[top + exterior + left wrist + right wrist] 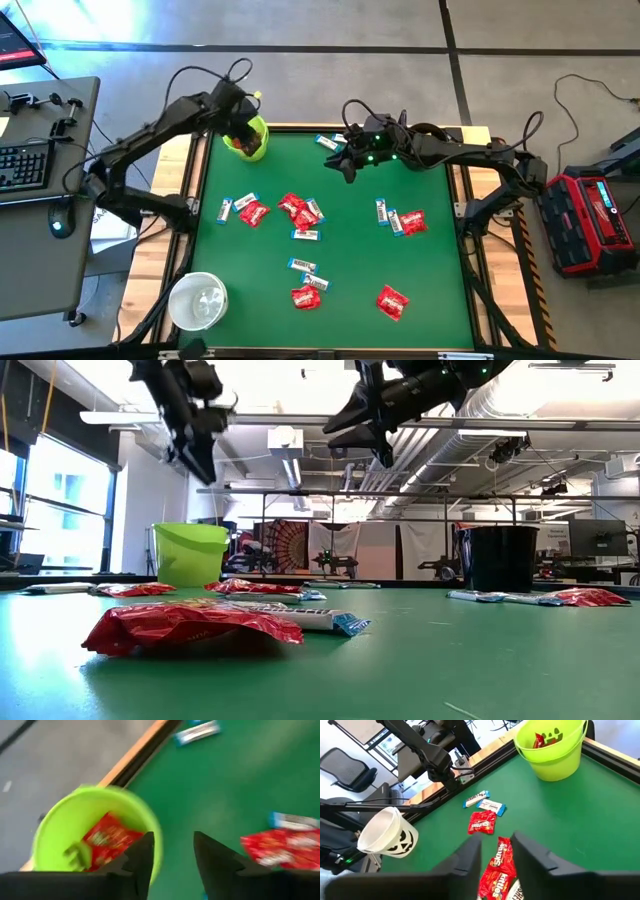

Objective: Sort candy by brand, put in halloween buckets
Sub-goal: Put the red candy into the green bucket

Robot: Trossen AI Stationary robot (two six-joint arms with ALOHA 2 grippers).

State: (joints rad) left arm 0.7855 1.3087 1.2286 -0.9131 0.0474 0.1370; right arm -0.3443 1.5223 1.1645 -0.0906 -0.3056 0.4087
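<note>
Red candy packets [298, 208] and slim white-and-blue bars [383, 211] lie scattered flat on the green mat. The lime green bucket [247, 138] stands at the far left corner with a red packet [107, 840] inside. My left gripper [172, 857] hangs open above the bucket's rim, with nothing between its fingers. The white bucket [198, 300] stands at the near left. The black bucket [497, 557] stands at the far right. My right gripper [496, 855] hovers open high over the mat's far middle, nothing between its fingers.
A wooden frame [470, 230] borders the mat. More red packets [392, 302] and bars [302, 265] lie toward the near edge. A bar [330, 142] lies at the far edge beside my right gripper. A desk with a keyboard [25, 165] stands left of the table.
</note>
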